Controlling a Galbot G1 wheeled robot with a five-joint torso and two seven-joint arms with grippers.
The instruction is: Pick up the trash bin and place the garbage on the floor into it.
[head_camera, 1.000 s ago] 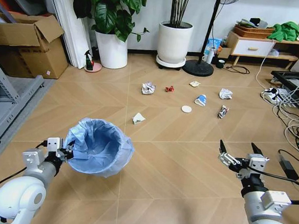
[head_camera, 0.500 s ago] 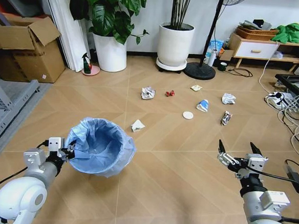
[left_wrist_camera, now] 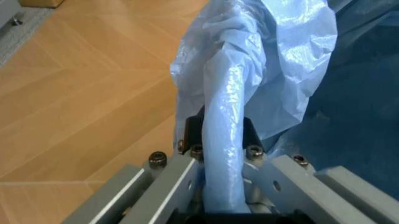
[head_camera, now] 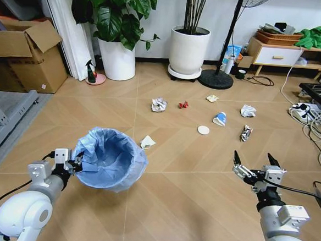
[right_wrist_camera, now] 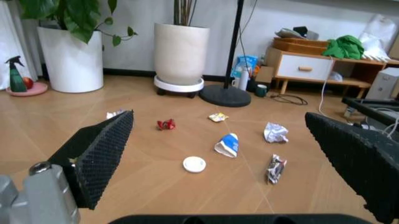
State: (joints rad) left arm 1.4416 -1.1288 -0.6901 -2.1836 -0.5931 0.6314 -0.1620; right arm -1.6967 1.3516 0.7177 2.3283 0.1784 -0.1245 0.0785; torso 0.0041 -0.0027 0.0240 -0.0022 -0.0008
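Bin status: I hold the trash bin [head_camera: 110, 159] with the left gripper [head_camera: 75, 164] at the lower left of the head view, the jaws clamped on its near rim through the blue bag [left_wrist_camera: 262, 60]. The left wrist view shows the rim and bag film pinched between the fingers [left_wrist_camera: 193, 135]. I judge the bin light and fairly stiff, but the bag film is thin and slippery, so the rim grip may creep if I swing it fast. It hangs tilted from one side, mouth up and open.

The right gripper [head_camera: 252, 161] hovers at the lower right of the head view, fingers spread wide, empty.

Garbage lies on the floor [head_camera: 189, 188] across the middle of the frame:
- paper ball [head_camera: 159, 104] and another paper ball [head_camera: 248, 110]: soft, light; pinch across the bulk.
- red wrapper [head_camera: 183, 105] and yellowish wrapper [head_camera: 211, 98]: flimsy, low.
- crushed cup [head_camera: 220, 118]: crushable; take the wall.
- white lid [head_camera: 203, 130]: flat, hardest to lift; take an edge.
- printed wrapper [head_camera: 245, 132].
- small white scrap [head_camera: 147, 142], nearest the bin.
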